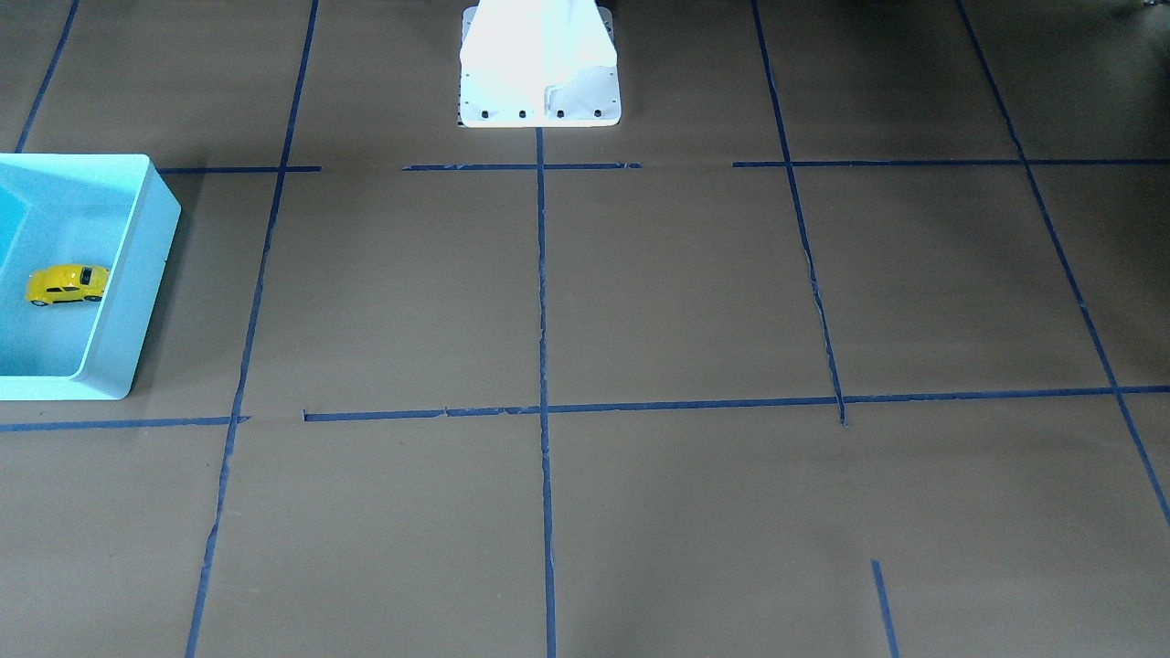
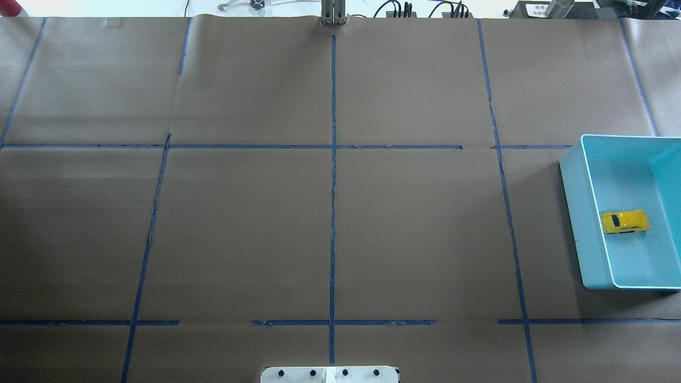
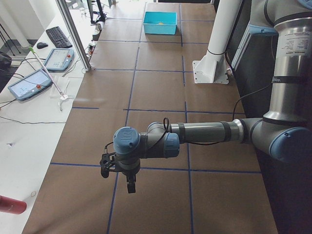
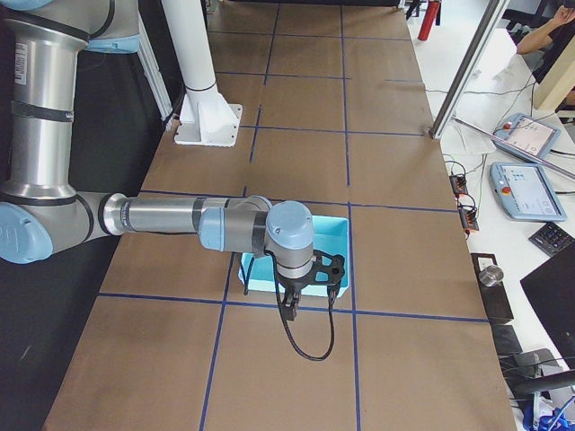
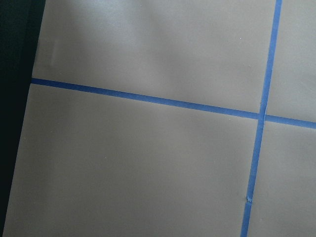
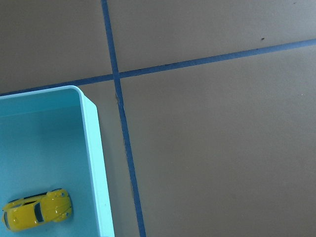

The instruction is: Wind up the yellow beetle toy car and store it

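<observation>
The yellow beetle toy car (image 1: pixel 68 284) rests on its wheels on the floor of the light blue bin (image 1: pixel 137 274), at the table's end on my right. It also shows in the overhead view (image 2: pixel 625 222) and the right wrist view (image 6: pixel 37 216), inside the bin (image 2: pixel 582 223) (image 6: pixel 94 148). My right gripper (image 4: pixel 310 302) hangs above the table beside the bin's near edge, empty, and shows only in the exterior right view. My left gripper (image 3: pixel 117 176) hangs over bare table at the opposite end, far from the bin (image 3: pixel 160 23). I cannot tell whether either gripper is open or shut.
The white robot pedestal (image 1: pixel 539 64) stands at the table's middle on the robot's side. Blue tape lines (image 2: pixel 333 159) divide the brown table cover into squares. Control tablets (image 3: pixel 29 83) and an aluminium post (image 3: pixel 73 34) stand beyond the far edge.
</observation>
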Robot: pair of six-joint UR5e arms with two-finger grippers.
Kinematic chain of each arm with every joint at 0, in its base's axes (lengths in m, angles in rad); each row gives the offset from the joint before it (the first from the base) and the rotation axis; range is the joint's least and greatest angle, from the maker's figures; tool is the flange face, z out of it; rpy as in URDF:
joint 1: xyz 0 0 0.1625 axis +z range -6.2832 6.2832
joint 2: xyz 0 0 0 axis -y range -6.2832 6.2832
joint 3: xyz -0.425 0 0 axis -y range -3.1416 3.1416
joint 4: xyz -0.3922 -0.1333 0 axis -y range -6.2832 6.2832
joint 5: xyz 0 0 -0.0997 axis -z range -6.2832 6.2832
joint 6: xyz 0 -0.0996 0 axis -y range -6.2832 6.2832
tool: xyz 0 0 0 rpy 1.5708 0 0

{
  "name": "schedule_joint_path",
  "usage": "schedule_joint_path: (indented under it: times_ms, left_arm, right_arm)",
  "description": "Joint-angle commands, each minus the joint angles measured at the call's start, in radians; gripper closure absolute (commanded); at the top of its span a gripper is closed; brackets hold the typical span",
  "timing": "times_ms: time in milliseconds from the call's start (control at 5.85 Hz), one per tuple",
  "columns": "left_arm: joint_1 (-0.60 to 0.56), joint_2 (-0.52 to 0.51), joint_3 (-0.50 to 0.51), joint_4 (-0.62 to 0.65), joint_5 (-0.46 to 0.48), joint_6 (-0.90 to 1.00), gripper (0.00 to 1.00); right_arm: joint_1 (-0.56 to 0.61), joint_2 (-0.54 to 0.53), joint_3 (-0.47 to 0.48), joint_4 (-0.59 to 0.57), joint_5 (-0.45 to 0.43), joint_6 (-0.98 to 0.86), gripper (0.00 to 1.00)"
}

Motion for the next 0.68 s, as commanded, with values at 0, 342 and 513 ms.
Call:
schedule_joint_path:
  times_ms: [0, 342, 513]
  left_arm:
    - [0.000, 0.000, 0.000, 0.000, 0.000, 0.002, 0.00]
    - [0.000, 0.000, 0.000, 0.000, 0.000, 0.000, 0.00]
    - [0.000, -0.002, 0.000, -0.002, 0.000, 0.000, 0.00]
  right_arm:
    - [0.000, -0.001, 0.000, 0.000, -0.004, -0.002, 0.00]
    - [-0.003, -0.001, -0.004, -0.002, -0.002, -0.002, 0.00]
    - [-0.003, 0.000, -0.004, 0.001, 0.000, -0.002, 0.00]
